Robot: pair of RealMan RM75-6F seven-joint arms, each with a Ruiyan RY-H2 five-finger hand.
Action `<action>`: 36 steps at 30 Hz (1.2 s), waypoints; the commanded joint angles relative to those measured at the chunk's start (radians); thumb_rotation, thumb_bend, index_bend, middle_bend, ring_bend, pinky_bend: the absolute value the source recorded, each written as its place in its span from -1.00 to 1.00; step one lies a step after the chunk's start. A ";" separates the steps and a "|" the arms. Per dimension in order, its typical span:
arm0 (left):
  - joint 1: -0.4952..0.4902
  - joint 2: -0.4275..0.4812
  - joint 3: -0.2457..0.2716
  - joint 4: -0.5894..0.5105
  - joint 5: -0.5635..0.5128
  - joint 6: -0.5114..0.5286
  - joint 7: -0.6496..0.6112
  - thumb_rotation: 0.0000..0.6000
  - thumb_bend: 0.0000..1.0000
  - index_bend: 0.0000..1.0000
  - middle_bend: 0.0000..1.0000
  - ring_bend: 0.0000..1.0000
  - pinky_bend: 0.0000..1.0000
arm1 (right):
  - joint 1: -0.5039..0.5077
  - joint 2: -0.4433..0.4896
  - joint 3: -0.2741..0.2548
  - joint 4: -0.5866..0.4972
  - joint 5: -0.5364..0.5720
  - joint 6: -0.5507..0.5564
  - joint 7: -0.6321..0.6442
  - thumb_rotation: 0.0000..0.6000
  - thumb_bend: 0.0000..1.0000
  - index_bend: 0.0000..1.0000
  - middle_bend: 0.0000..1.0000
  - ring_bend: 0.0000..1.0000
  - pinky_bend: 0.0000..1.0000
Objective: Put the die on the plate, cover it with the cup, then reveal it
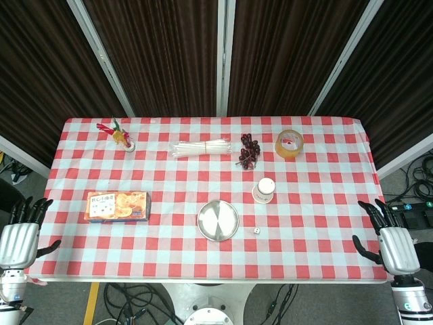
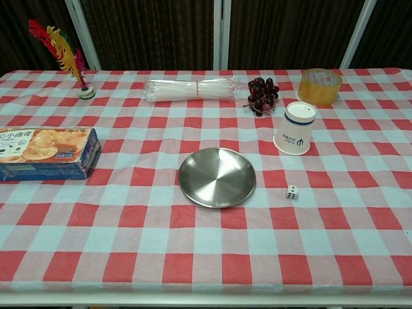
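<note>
A small white die lies on the checked cloth just right of a round steel plate. A white paper cup stands upside down behind the die. My left hand hangs off the table's left front corner, fingers spread and holding nothing. My right hand sits off the right front corner, fingers also apart and empty. Neither hand shows in the chest view.
A biscuit box lies left of the plate. Along the back are a feather shuttlecock, a bundle of clear straws, dark grapes and a tape roll.
</note>
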 commanded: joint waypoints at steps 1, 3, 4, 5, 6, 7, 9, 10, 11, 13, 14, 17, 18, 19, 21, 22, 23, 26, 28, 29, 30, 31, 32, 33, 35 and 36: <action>0.000 -0.001 0.000 0.001 -0.002 -0.002 0.000 1.00 -1.00 -0.71 -0.74 -0.96 -0.96 | 0.001 0.000 0.001 -0.001 -0.001 0.000 0.000 1.00 -0.43 -0.75 -0.68 -0.96 -0.82; -0.001 0.000 -0.001 0.001 -0.002 -0.002 -0.001 1.00 -1.00 -0.71 -0.74 -0.96 -0.97 | 0.002 0.000 0.000 -0.002 -0.004 0.001 0.000 1.00 -0.43 -0.75 -0.68 -0.96 -0.82; -0.001 0.000 -0.001 0.000 -0.002 -0.002 0.000 1.00 -1.00 -0.71 -0.74 -0.96 -0.97 | 0.002 0.000 0.000 -0.003 -0.006 0.002 0.001 1.00 -0.43 -0.75 -0.68 -0.96 -0.82; -0.001 0.000 -0.001 0.000 -0.001 -0.001 0.000 1.00 -1.00 -0.72 -0.74 -0.96 -0.97 | 0.002 0.001 -0.003 -0.005 -0.010 0.002 0.005 1.00 -0.43 -0.75 -0.68 -0.96 -0.82; -0.001 0.000 -0.001 0.000 -0.001 -0.001 0.000 1.00 -1.00 -0.72 -0.74 -0.96 -0.96 | 0.003 0.002 -0.005 -0.008 -0.014 0.000 0.011 1.00 -0.43 -0.75 -0.68 -0.96 -0.82; -0.001 0.001 -0.001 0.000 -0.001 -0.001 -0.001 1.00 -1.00 -0.72 -0.74 -0.96 -0.96 | 0.004 0.004 -0.008 -0.011 -0.019 -0.001 0.017 1.00 -0.43 -0.75 -0.67 -0.96 -0.82; 0.001 -0.001 0.000 0.001 -0.002 0.000 -0.004 1.00 -1.00 -0.72 -0.74 -0.96 -0.96 | 0.012 0.006 -0.013 -0.016 -0.036 -0.009 0.013 1.00 -0.43 -0.75 -0.65 -0.95 -0.82; 0.001 -0.001 0.000 0.002 -0.002 0.000 -0.005 1.00 -1.00 -0.72 -0.74 -0.96 -0.96 | 0.020 0.006 -0.015 -0.019 -0.044 -0.016 0.006 1.00 -0.43 -0.75 -0.62 -0.93 -0.82; 0.001 -0.002 0.000 0.004 -0.001 0.000 -0.007 1.00 -1.00 -0.72 -0.74 -0.96 -0.96 | 0.033 0.006 -0.018 -0.026 -0.058 -0.032 -0.007 1.00 -0.43 -0.75 -0.59 -0.90 -0.82; 0.000 -0.003 0.000 0.007 0.001 0.001 -0.010 1.00 -1.00 -0.72 -0.74 -0.96 -0.96 | 0.060 0.008 -0.021 -0.041 -0.081 -0.064 -0.035 1.00 -0.43 -0.74 -0.49 -0.78 -0.76; 0.000 -0.003 0.001 0.010 0.003 0.001 -0.012 1.00 -1.00 -0.72 -0.74 -0.96 -0.97 | 0.082 0.007 -0.022 -0.052 -0.098 -0.091 -0.060 1.00 -0.43 -0.70 -0.41 -0.69 -0.66; 0.001 -0.005 0.002 0.015 0.004 0.002 -0.018 1.00 -1.00 -0.72 -0.74 -0.96 -0.96 | 0.146 -0.002 -0.020 -0.075 -0.122 -0.182 -0.124 1.00 -0.43 -0.54 -0.20 -0.38 -0.27; 0.002 -0.005 0.002 0.017 0.003 0.001 -0.021 1.00 -1.00 -0.72 -0.74 -0.96 -0.96 | 0.167 -0.006 -0.019 -0.082 -0.121 -0.217 -0.146 1.00 -0.43 -0.50 -0.14 -0.27 -0.13; 0.002 -0.006 0.003 0.019 0.003 0.000 -0.023 1.00 -1.00 -0.72 -0.74 -0.96 -0.96 | 0.188 -0.012 -0.016 -0.087 -0.117 -0.254 -0.169 1.00 -0.43 -0.48 -0.06 -0.16 -0.02; 0.002 -0.009 0.003 0.025 0.001 -0.002 -0.029 1.00 -1.00 -0.72 -0.74 -0.96 -0.97 | 0.239 -0.031 -0.006 -0.093 -0.093 -0.347 -0.227 1.00 -0.44 -0.46 0.07 0.01 0.15; 0.001 -0.010 0.003 0.027 0.001 -0.004 -0.031 1.00 -1.00 -0.72 -0.74 -0.96 -0.97 | 0.261 -0.044 -0.001 -0.093 -0.079 -0.386 -0.248 1.00 -0.44 -0.45 0.15 0.10 0.24; 0.001 -0.011 0.003 0.030 0.001 -0.005 -0.034 1.00 -1.00 -0.72 -0.74 -0.96 -0.97 | 0.288 -0.063 0.007 -0.088 -0.055 -0.436 -0.272 1.00 -0.44 -0.44 0.22 0.19 0.32; 0.001 -0.013 0.003 0.036 0.001 -0.006 -0.039 1.00 -1.00 -0.71 -0.74 -0.96 -0.97 | 0.347 -0.124 0.022 -0.060 0.000 -0.540 -0.313 1.00 -0.44 -0.38 0.48 0.48 0.61; 0.002 -0.014 0.004 0.041 0.000 -0.006 -0.043 1.00 -1.00 -0.71 -0.74 -0.96 -0.96 | 0.376 -0.164 0.029 -0.032 0.031 -0.588 -0.330 1.00 -0.44 -0.34 0.59 0.61 0.77; 0.002 -0.015 0.004 0.044 0.000 -0.007 -0.045 1.00 -1.00 -0.71 -0.74 -0.96 -0.96 | 0.393 -0.190 0.033 -0.013 0.049 -0.615 -0.343 1.00 -0.45 -0.33 0.62 0.64 0.80; 0.003 -0.016 0.005 0.046 -0.001 -0.008 -0.047 1.00 -1.00 -0.71 -0.74 -0.96 -0.96 | 0.404 -0.208 0.035 0.000 0.060 -0.632 -0.354 1.00 -0.47 -0.32 0.65 0.67 0.83; 0.003 -0.017 0.005 0.048 -0.001 -0.009 -0.048 1.00 -1.00 -0.71 -0.74 -0.96 -0.96 | 0.414 -0.225 0.036 0.012 0.069 -0.645 -0.367 1.00 -0.49 -0.32 0.66 0.68 0.84; 0.003 -0.017 0.005 0.050 -0.002 -0.010 -0.051 1.00 -1.00 -0.71 -0.74 -0.96 -0.96 | 0.427 -0.248 0.037 0.026 0.078 -0.659 -0.380 1.00 -0.52 -0.31 0.68 0.70 0.86; 0.002 -0.018 0.005 0.052 -0.002 -0.011 -0.053 1.00 -1.00 -0.71 -0.74 -0.96 -0.96 | 0.435 -0.263 0.038 0.036 0.085 -0.668 -0.388 1.00 -0.54 -0.31 0.69 0.71 0.87; 0.002 -0.019 0.004 0.056 -0.003 -0.013 -0.057 1.00 -1.00 -0.71 -0.74 -0.96 -0.96 | 0.456 -0.294 0.041 0.058 0.102 -0.690 -0.410 1.00 -0.55 -0.29 0.71 0.73 0.89; 0.001 -0.019 0.003 0.058 -0.004 -0.013 -0.058 1.00 -1.00 -0.71 -0.74 -0.96 -0.96 | 0.464 -0.305 0.042 0.067 0.109 -0.698 -0.420 1.00 -0.55 -0.29 0.72 0.74 0.90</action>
